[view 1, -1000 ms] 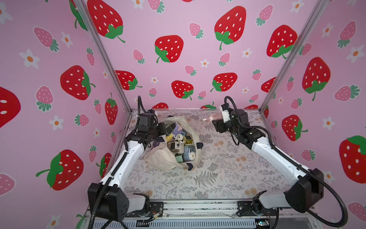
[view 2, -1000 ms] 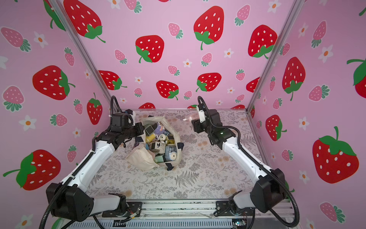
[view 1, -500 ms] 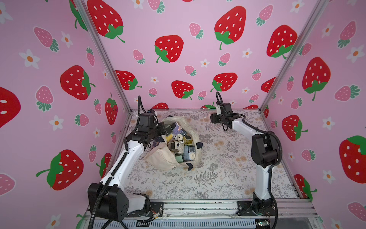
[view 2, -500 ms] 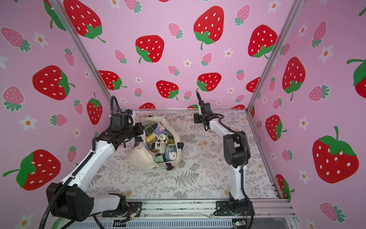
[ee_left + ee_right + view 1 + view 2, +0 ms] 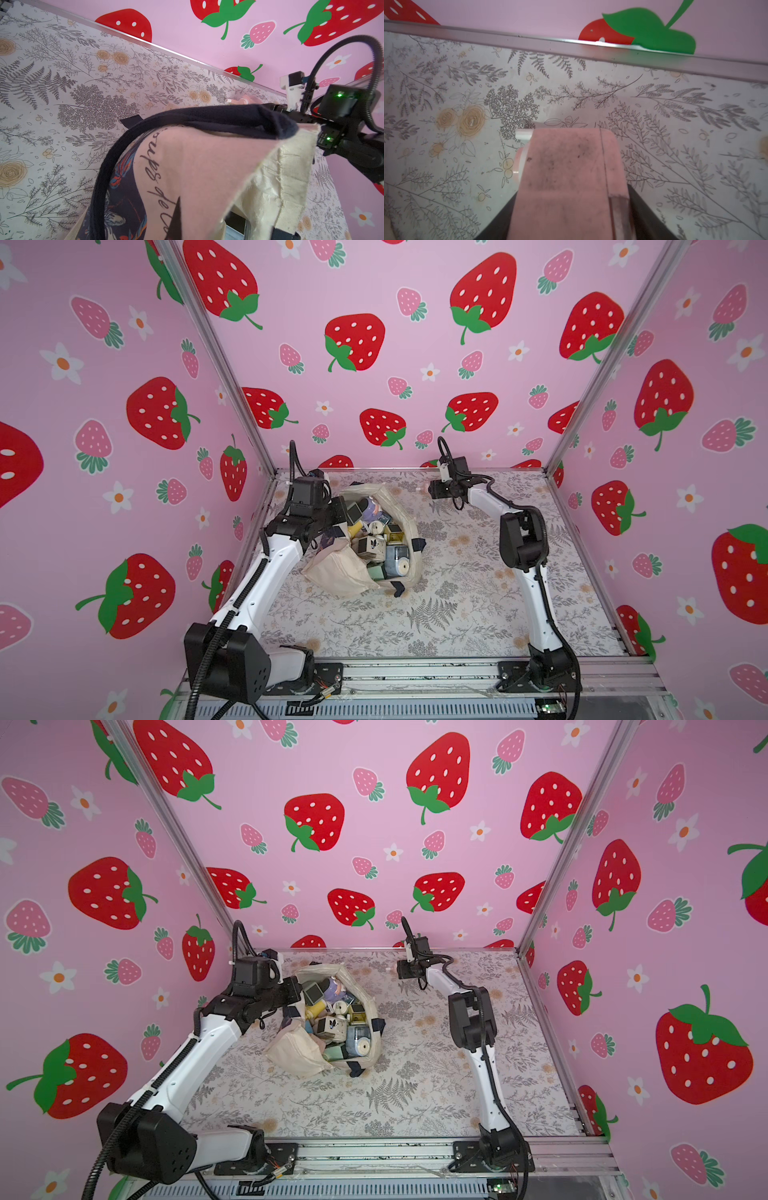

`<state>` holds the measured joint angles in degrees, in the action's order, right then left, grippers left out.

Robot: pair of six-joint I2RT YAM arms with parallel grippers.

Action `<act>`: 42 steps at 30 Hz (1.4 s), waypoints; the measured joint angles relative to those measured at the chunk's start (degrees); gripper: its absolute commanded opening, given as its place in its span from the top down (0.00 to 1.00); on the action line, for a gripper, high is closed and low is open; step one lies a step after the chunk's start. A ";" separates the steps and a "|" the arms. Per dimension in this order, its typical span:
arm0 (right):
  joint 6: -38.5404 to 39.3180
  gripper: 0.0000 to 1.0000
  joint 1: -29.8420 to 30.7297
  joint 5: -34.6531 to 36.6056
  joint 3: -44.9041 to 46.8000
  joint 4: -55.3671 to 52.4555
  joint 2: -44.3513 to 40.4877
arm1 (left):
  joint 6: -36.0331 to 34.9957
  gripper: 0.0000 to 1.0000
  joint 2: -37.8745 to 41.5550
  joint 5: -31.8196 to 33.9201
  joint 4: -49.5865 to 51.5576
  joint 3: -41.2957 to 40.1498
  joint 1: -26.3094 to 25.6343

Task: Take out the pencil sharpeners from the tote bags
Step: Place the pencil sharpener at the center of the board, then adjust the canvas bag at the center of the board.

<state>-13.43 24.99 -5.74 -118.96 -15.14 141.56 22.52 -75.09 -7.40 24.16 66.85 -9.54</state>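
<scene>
The left gripper (image 5: 337,512) is clenched on the rim of the tote bag (image 5: 332,572), near the navy handle (image 5: 207,118), and it holds the mouth of the bag lifted and open toward the middle of the table (image 5: 457,605). Inside the bag lie most of the pencil sharpeners (image 5: 384,549), packed one against another in a heap; I see none of them lying loose on the table. The right gripper (image 5: 434,491) is well apart from the bag, close to the back wall (image 5: 374,406), and its jaws are grasping one pink sharpener (image 5: 566,176) by its two sides, with the white crank (image 5: 524,134) pointing away from the wrist. It is low over the table, but I cannot tell if its bottom touches the surface. In my judgement the step in hand is to put this one down, and here are some dangers. If the jaws release while it is in the air, the boxy body can land on the crank side and tumble toward the metal rail (image 5: 571,46) at the wall (a place that looks difficult to reach). The pink plastic looks smooth, so it can also slide in the grip. On the other side, the canvas is soft: if it slips out of the clenched jaws, the mouth collapses over the heap, or the bag tips and spills
</scene>
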 measured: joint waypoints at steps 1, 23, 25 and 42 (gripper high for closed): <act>-0.02 0.49 0.15 -0.15 -0.04 -0.17 0.04 | 0.00 1.00 0.00 0.09 0.00 0.00 0.00; 0.66 0.18 5.33 1.88 12.87 3.87 -6.69 | 0.02 1.00 -0.31 0.79 -0.17 0.00 -0.02; 0.52 0.13 5.66 2.34 13.66 4.59 -7.52 | 0.02 1.00 -0.31 0.79 -0.17 0.00 -0.02; -1.75 0.11 6.84 1.01 48.04 14.03 -47.32 | 1.55 1.00 -0.37 1.40 -0.20 0.00 -0.02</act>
<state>-15.18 31.83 -4.73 -70.91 -1.10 94.24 24.08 -75.46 -6.00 23.97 66.85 -9.56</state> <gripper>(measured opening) 0.884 0.046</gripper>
